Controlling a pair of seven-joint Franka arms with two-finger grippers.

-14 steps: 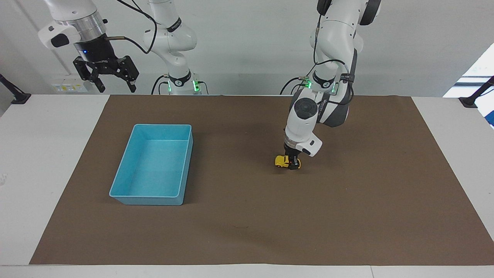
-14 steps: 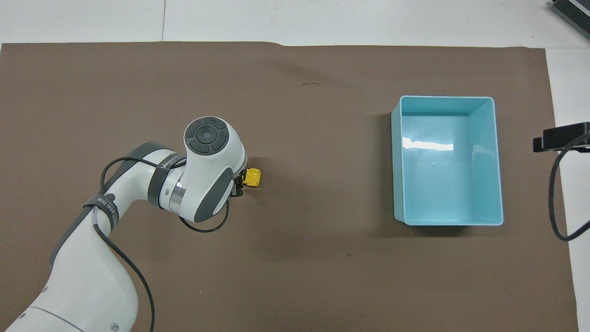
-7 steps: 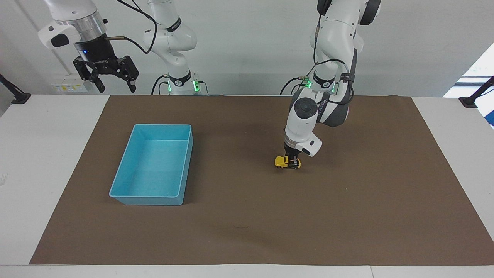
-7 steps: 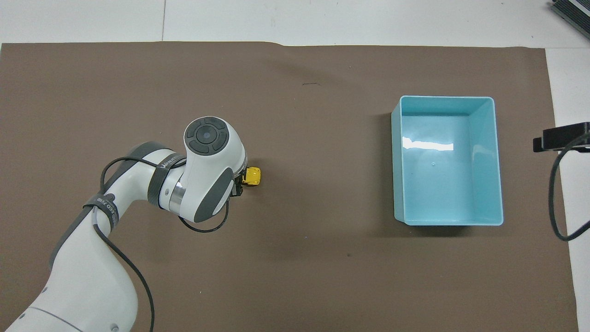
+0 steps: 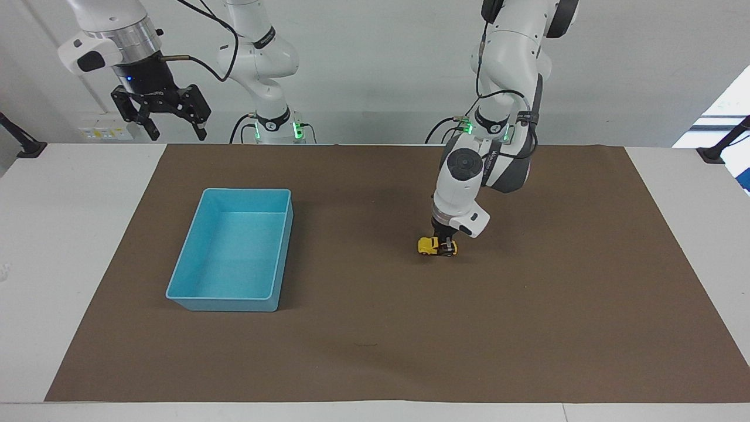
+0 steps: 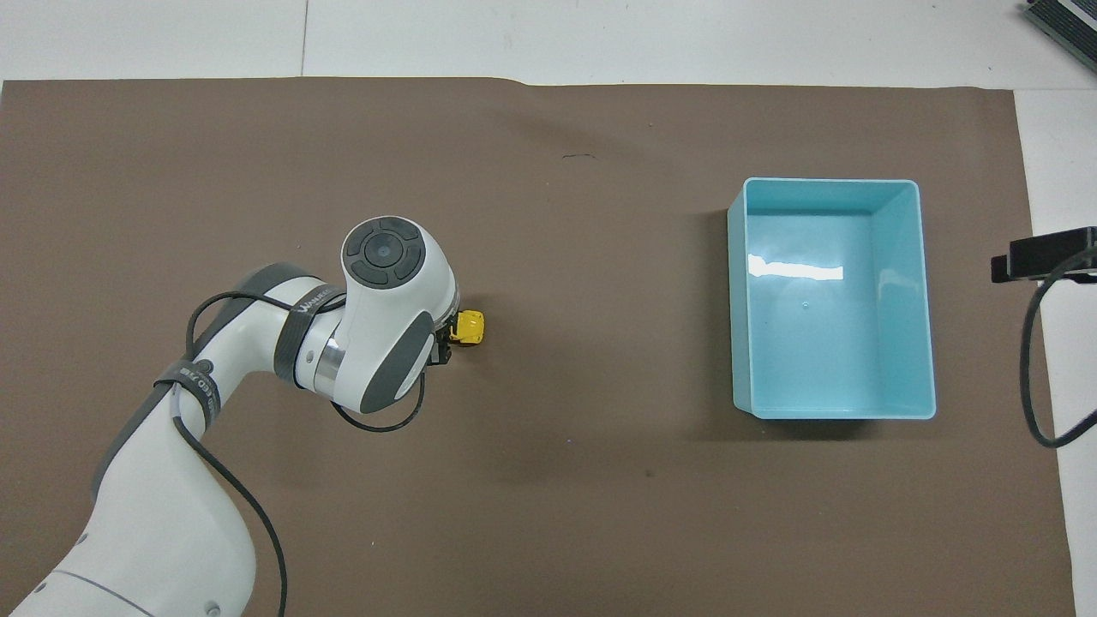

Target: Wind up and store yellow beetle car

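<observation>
Gripping the car now w/ my left gripper: jaws went from mostly open to closed on its rear, I think; wrist hides the contact from above. Car sits on the brown mat, well apart from the bin. Next: drag back to wind. Right gripper waits up high, jaws wide, empty. White bench, pale wall.

Glossy plastic blue bin on a matt brown paper mat
</observation>
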